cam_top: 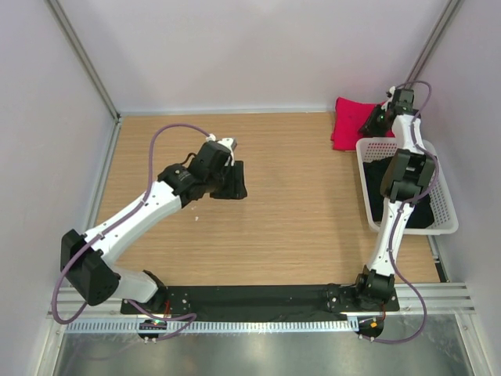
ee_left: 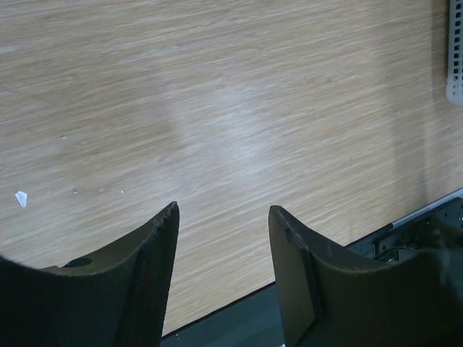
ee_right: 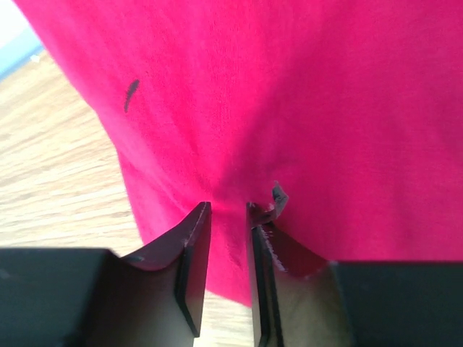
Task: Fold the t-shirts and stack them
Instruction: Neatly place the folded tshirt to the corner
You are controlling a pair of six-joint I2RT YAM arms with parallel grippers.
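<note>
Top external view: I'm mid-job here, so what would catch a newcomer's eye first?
The red t-shirt, bunched at the far right corner of the table just behind the white basket, stands out most. The right gripper is partly open at a fold of it. Next comes the left gripper, open and empty above bare wood left of centre, and then the dark cloth lying in the basket.
</note>
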